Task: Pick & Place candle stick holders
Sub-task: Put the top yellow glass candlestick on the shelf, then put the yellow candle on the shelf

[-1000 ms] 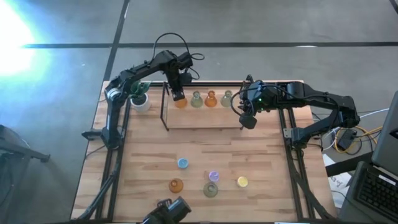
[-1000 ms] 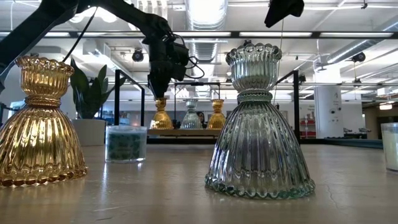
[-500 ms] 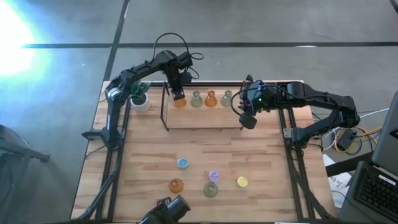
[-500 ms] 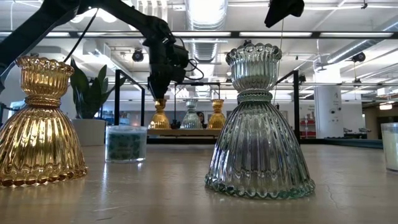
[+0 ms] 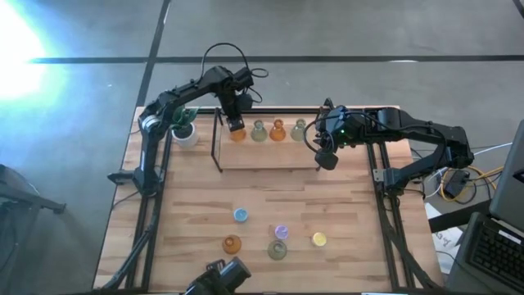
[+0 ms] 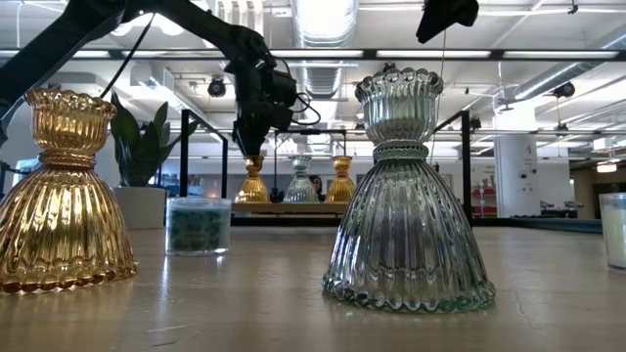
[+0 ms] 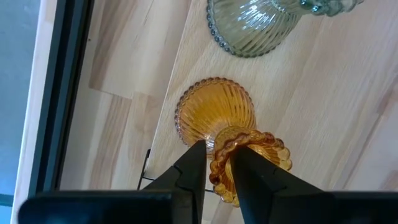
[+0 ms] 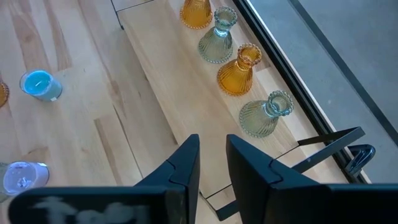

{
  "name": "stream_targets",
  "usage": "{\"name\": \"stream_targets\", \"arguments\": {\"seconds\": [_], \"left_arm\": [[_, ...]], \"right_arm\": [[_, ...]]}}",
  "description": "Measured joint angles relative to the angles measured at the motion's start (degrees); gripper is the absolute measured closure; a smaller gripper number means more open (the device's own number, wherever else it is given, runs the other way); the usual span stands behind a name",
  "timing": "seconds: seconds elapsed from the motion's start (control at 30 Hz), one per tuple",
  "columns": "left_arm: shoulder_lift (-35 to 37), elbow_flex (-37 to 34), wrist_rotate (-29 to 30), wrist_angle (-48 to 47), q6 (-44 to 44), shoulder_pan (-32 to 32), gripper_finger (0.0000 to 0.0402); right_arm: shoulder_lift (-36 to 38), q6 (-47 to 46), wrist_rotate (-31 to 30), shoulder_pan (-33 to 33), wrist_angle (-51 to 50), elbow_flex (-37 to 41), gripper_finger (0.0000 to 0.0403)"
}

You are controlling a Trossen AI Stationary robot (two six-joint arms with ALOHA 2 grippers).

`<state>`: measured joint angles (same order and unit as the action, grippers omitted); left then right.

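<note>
Four candle stick holders stand in a row on a raised wooden shelf [image 5: 270, 153] at the far side: amber [image 5: 237, 135], green [image 5: 259, 132], amber [image 5: 278, 131], green [image 5: 299, 129]. My left gripper [image 5: 236, 124] is above the leftmost amber holder [image 7: 214, 115] and part open around its top. My right gripper [image 5: 326, 159] hangs open and empty by the shelf's right end. On the near table stand blue [image 5: 240, 215], amber [image 5: 232, 243], purple [image 5: 281, 233], green [image 5: 277, 250] and yellow [image 5: 318, 239] holders. My left gripper has the scalloped top rim [image 7: 219, 163] of the leftmost amber holder between its two fingers, one finger outside the rim and one over the cup's mouth. The fingers come from above, pointing down. The holder stands upright with its base [image 7: 211, 106] on the shelf.
A white potted green plant [image 5: 184, 128] stands at the far left, beside the shelf's black frame post [image 5: 217, 139]. The green holder [image 7: 255, 25] stands right next to the leftmost amber one. Bare wood lies between the shelf and the near group.
</note>
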<state>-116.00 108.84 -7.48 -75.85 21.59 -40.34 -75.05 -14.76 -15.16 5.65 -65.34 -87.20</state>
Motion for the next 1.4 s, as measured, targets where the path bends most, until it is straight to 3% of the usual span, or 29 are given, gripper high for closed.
{"name": "stream_targets", "arguments": {"seconds": [0.47,0.73,0.93,1.07,1.23,1.4], "left_arm": [[0.7,2.0,0.5,-0.6,-0.6,0.0,0.0326],[0.8,5.0,0.4,-5.7,-1.7,0.0,0.0325],[0.8,10.5,0.3,-13.7,-3.2,0.0,0.0325],[1.2,16.5,-0.2,-14.2,-4.2,0.0,0.0325],[3.3,26.3,-9.7,-13.7,-7.0,0.7,0.0325],[13.8,20.0,-24.8,-5.8,-11.1,2.6,0.0326]], "right_arm": [[0.0,0.0,0.0,0.0,0.0,0.0,0.0316],[0.0,0.0,0.0,0.0,0.0,0.0,0.0327],[0.0,0.0,0.0,0.0,0.0,0.0,0.0334],[0.0,0.0,0.0,0.0,0.1,0.0,0.0330],[0.0,0.0,0.0,0.0,0.1,0.0,0.0321],[0.1,0.0,0.0,0.0,-0.1,0.0,0.0316]]}}
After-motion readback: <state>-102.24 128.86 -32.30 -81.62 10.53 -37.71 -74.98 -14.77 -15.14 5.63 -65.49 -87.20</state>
